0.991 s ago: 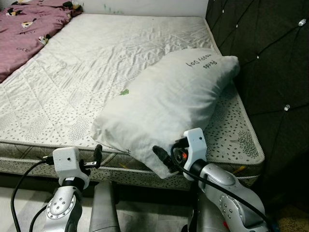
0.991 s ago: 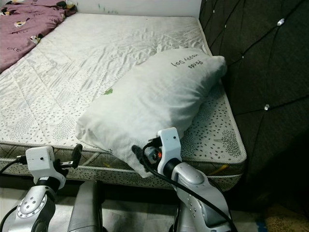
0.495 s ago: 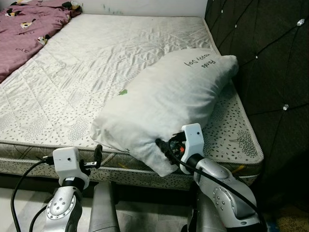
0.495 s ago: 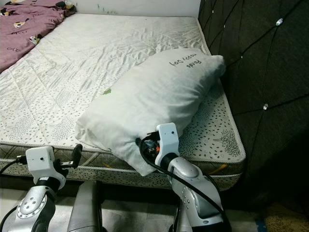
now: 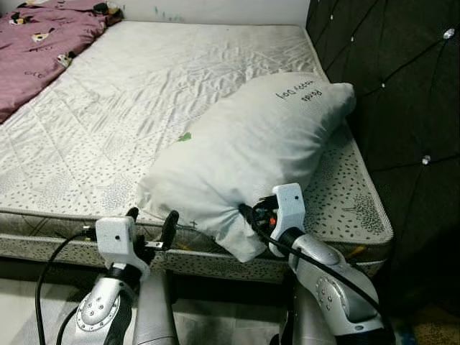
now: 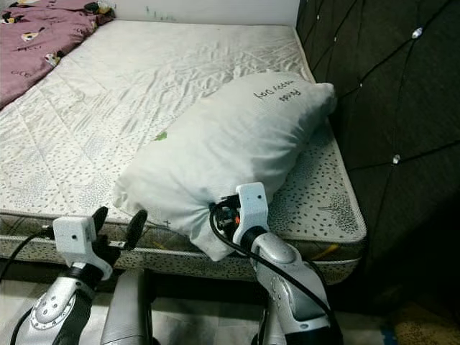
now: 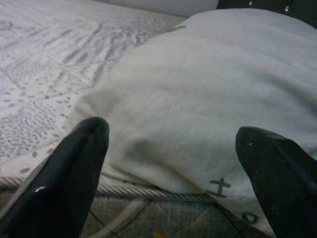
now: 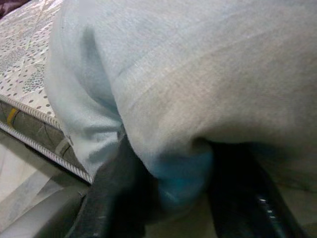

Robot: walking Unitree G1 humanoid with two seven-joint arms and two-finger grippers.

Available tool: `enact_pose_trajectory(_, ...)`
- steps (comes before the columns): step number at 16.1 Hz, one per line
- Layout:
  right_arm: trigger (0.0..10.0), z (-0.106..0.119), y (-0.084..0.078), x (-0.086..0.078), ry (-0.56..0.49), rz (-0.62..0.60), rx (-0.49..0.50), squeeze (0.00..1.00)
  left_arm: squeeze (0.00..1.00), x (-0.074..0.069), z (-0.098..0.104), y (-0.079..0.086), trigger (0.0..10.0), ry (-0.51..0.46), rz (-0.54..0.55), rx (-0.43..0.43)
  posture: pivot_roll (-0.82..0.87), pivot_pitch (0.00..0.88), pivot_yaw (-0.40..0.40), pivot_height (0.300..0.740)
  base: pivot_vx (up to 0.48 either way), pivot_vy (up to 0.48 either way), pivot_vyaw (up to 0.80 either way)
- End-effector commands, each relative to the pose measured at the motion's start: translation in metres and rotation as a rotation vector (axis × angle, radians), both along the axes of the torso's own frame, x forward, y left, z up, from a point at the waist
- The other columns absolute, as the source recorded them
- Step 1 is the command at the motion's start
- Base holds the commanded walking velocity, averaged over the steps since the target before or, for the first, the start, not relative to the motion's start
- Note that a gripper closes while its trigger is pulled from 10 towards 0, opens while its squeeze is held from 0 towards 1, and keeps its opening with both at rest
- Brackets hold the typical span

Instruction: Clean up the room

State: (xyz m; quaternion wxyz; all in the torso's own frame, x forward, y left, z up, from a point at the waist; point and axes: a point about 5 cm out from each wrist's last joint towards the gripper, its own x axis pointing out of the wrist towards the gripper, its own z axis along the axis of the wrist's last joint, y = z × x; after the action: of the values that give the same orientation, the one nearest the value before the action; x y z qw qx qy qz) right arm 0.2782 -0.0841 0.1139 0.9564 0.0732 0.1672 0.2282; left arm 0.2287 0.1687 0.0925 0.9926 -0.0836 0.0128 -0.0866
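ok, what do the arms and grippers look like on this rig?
Two silver metal arms with rounded joint housings. Each ends in a white boxy wrist block: left gripper, right gripper. Fingers are long, glossy black with rounded tips. Black cables loop from each wrist; orange-red detail beside the right block.

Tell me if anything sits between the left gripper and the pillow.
Nothing visible does. The left gripper is open at the mattress edge, facing the pillow across a bare gap. The right gripper already pinches the pillow's near corner.

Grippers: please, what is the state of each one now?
Left gripper: open, holding nothing, just before the pillow.
Right gripper: shut on the pillow's near corner.
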Motion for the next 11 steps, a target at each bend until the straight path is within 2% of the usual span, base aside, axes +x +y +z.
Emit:
enact_pose_trajectory(1,0.0,0.005,-0.007,0.006,-0.032,-0.030,-0.008,0.00,0.00,-0.002,0.005,-0.002,10.0,-0.017,-0.031,-0.024,0.09,0.023,0.004,0.500,0.000,0.000,0.00)
enact_pose_trajectory(4,0.0,0.003,-0.016,0.013,-0.051,-0.052,-0.038,0.00,0.00,-0.005,0.010,-0.012,10.0,-0.021,-0.121,-0.085,0.10,0.010,0.006,0.500,0.000,0.000,0.00)
enact_pose_trajectory(7,0.0,0.008,-0.018,0.023,-0.097,-0.061,-0.061,0.00,0.00,-0.007,0.002,-0.018,10.0,0.033,-0.174,-0.116,0.10,0.003,0.011,0.500,0.000,0.000,0.00)
enact_pose_trajectory(11,0.0,0.013,-0.018,0.036,-0.136,-0.052,-0.071,0.00,0.00,-0.006,0.000,-0.015,10.0,0.044,-0.152,-0.114,0.10,0.003,0.009,0.500,0.000,0.000,0.00)
